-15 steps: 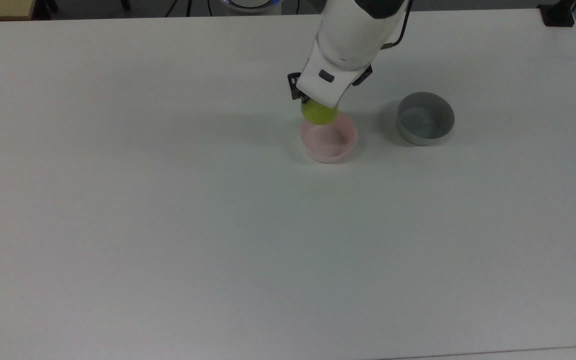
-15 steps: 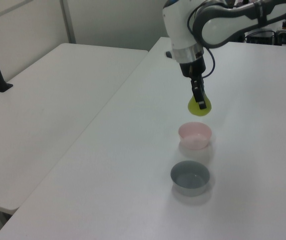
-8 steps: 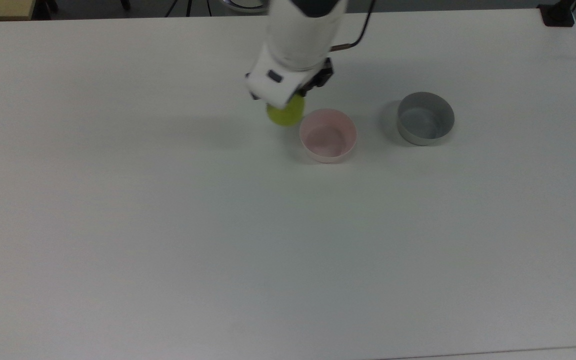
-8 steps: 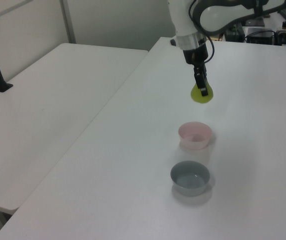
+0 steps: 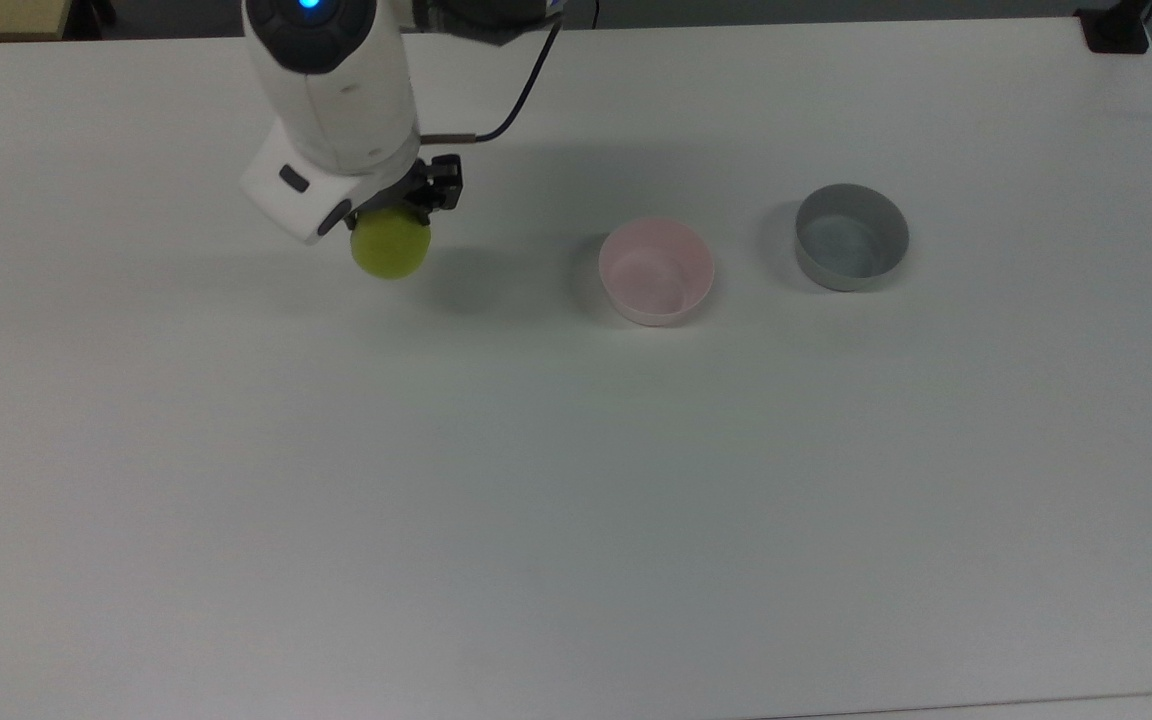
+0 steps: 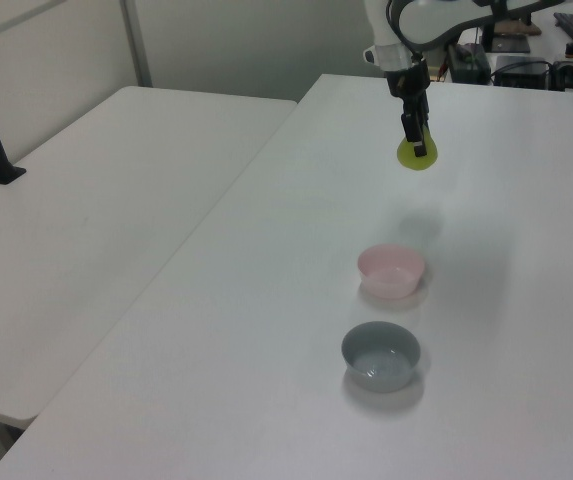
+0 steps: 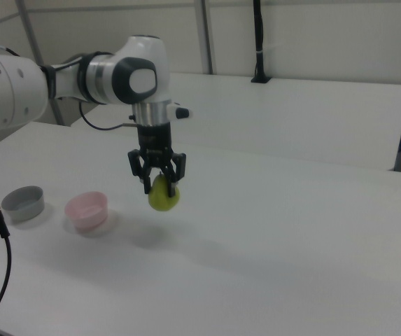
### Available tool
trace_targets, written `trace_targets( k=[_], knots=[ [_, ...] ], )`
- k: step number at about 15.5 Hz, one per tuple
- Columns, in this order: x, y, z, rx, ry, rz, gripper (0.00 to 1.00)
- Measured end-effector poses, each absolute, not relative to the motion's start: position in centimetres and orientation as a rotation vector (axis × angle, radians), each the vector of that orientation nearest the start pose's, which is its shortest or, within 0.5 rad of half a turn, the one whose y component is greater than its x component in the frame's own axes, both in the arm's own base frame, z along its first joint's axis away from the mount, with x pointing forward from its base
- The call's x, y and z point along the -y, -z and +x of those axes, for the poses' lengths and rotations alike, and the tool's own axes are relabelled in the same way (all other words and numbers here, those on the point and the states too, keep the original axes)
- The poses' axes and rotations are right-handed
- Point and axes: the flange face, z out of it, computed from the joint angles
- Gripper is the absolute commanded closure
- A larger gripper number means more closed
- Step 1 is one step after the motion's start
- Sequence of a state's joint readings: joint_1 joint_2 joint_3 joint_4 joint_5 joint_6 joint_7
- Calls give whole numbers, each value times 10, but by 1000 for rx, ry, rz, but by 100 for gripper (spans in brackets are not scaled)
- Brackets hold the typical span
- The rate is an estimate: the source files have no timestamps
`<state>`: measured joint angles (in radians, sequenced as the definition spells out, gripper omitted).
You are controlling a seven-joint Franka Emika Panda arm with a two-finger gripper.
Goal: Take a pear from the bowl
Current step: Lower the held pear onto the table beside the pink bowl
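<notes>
Two bowls stand on the white worktop [image 5: 576, 480], and we find both with nothing in them. We note the pink bowl [image 5: 656, 271] showing a smooth, bare inside in the top view; the left view [image 6: 391, 271] and the right view [image 7: 87, 211] agree. We note the grey bowl [image 5: 851, 237] just beside it, apart from it, on the top view's right, likewise bare inside. In the left view the grey bowl [image 6: 381, 356] sits nearer the camera than the pink one; in the right view it [image 7: 23, 202] lies on the right view's left of the pink one.

We observe the pear [image 5: 391, 244] clear of both bowls, well to the top view's left of the pink bowl. The tool [image 7: 159, 183] is clamped on the pear [image 7: 164, 195], one dark finger on either side of its upper part. In the right view the fruit hangs above the worktop, with a faint shadow beneath it. The left view shows the pear [image 6: 418, 155] in the tool [image 6: 414, 135], beyond the pink bowl.
</notes>
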<state>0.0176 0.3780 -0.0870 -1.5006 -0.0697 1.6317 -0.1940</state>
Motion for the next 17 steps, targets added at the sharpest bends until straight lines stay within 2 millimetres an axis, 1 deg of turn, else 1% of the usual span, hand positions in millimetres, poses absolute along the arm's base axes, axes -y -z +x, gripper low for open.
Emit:
trace_targets(
  k=[2,4,7,9,10,12,17],
  knots=[
    [50,-416,648,220,-415,-3184,56],
    [50,-398,652,227,-436,-3187,51],
    [50,-374,656,233,-482,-3184,45],
    [50,-363,660,241,-465,-3192,35],
    [49,-359,662,244,-464,-3192,28],
    [48,-352,662,249,-475,-3191,0],
    [45,-339,663,266,-509,-3192,0]
  ],
)
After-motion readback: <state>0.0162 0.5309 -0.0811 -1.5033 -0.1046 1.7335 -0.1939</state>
